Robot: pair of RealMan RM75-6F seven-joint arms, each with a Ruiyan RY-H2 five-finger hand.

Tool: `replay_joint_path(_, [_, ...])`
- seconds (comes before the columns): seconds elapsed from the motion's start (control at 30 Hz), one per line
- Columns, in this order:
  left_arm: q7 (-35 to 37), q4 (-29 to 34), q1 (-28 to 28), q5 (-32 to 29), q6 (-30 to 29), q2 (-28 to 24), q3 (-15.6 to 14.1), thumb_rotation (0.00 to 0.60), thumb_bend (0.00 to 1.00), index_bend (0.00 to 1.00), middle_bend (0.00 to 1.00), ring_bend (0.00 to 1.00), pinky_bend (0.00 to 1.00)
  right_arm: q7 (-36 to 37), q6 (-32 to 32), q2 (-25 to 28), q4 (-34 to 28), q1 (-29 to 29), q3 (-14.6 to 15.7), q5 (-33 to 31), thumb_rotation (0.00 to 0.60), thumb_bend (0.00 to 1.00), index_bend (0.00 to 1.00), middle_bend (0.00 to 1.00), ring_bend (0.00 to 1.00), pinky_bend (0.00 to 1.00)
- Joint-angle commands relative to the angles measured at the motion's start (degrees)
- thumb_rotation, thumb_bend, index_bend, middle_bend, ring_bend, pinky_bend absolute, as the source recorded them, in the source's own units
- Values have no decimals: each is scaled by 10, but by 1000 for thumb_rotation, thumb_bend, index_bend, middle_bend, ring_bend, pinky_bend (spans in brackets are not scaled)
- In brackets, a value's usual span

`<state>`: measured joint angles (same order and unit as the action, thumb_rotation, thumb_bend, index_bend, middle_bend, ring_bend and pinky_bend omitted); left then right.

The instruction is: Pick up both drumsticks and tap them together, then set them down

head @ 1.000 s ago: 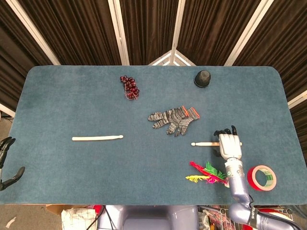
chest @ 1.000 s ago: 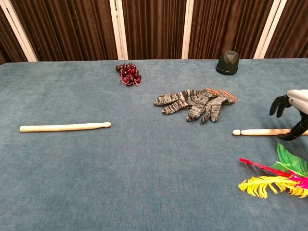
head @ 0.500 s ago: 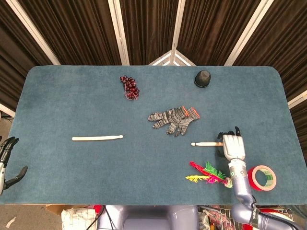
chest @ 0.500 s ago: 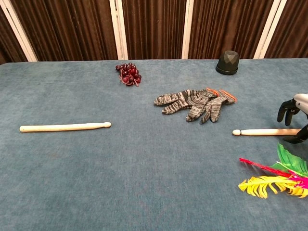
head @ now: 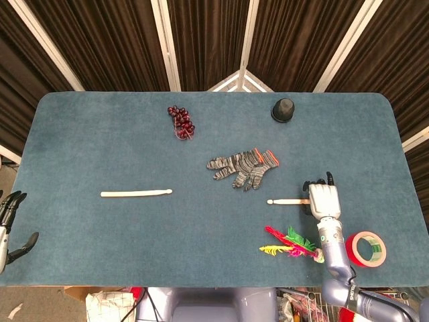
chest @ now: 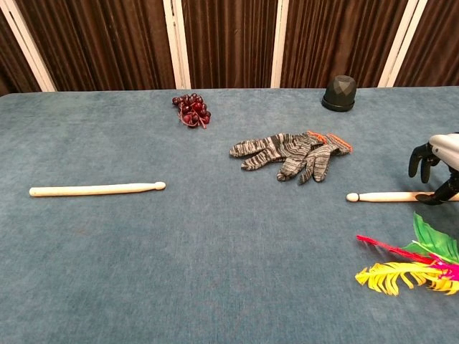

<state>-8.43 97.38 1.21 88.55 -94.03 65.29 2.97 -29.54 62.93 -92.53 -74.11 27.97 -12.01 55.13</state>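
One pale wooden drumstick (head: 136, 193) (chest: 97, 189) lies alone on the left part of the blue table (head: 94, 134). The other drumstick (head: 287, 201) (chest: 391, 196) lies at the right with its tip pointing left. My right hand (head: 322, 201) (chest: 436, 166) hovers over its butt end, with the fingers (chest: 419, 158) arched above the stick and the thumb low beside it. The stick still rests on the cloth, and the hand hides its end. My left hand (head: 9, 228) hangs off the table's left edge with its fingers spread, far from the left stick.
A pair of grey striped gloves (head: 242, 168) lies just up-left of the right stick. Coloured feathers (head: 288, 243) and a red tape roll (head: 365, 249) sit near the front right edge. Dark red grapes (head: 181, 121) and a black cap (head: 283, 109) are at the back.
My right hand slid slightly toward the right edge, then came back a little over the stick's end. Both drumsticks have stayed where they were. The left hand barely moved.
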Motion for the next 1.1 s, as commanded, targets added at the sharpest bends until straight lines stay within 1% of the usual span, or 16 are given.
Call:
replay_joint_path(0.03, [-2,0,0,-1,0,1,0,600,361,138,115,0,0,0,-3,-2,6,1,2,-2,600,318,433,461,285,36])
replay_joint_path(0.17, [-6,0,-1,-2,1,2,0,600,361,138,115,0,0,4,-8,-5,15,1,7,-1,600,320,436,469,293,36])
replay_joint_path(0.3, [-7,1,-1,-4,3,3,1,600,361,138,115,0,0,11,-11,-8,22,2,8,1,600,327,465,485,305,36])
replay_joint_path(0.47, [-8,1,-1,-5,3,3,1,600,361,138,115,0,0,19,-12,-12,32,4,7,7,600,368,474,494,316,36])
replay_joint_path(0.6, [-11,0,-2,-7,5,4,1,600,361,138,114,0,0,22,-12,-14,38,5,7,10,600,382,474,498,318,36])
replay_joint_path(0.87, [-20,0,-4,-9,9,8,1,600,361,138,114,0,0,23,-20,-17,54,6,11,9,600,385,474,499,318,36])
replay_joint_path(1.1, [-24,1,-5,-9,10,10,0,600,361,138,113,0,0,23,-21,-13,56,5,14,13,600,386,474,500,318,36])
